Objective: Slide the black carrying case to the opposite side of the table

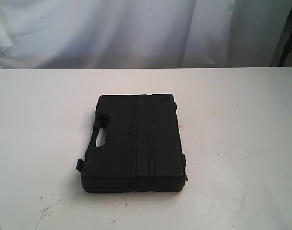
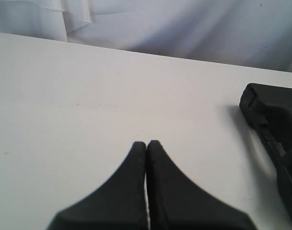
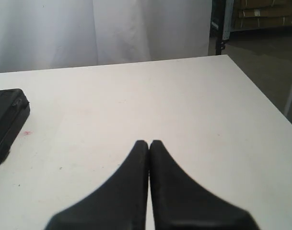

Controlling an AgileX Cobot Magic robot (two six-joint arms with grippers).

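Observation:
The black case [image 1: 136, 143] lies flat near the middle of the white table [image 1: 241, 143], ribbed lid up, handle cutout on its left side. Neither arm shows in the exterior view. My left gripper [image 2: 146, 143] is shut with nothing in it, hovering over bare table; a corner of the case [image 2: 273, 124] sits off to one side, apart from the fingers. My right gripper [image 3: 149, 142] is also shut and empty, with the case's edge [image 3: 6, 120] well away from it and a tiny red dot [image 3: 27, 132] close to that edge.
White curtains [image 1: 136, 33] hang behind the table's far edge. Dark scuffs [image 1: 47, 208] mark the near left of the tabletop. The table's corner and side edge [image 3: 258, 91] show in the right wrist view, with floor and boxes beyond.

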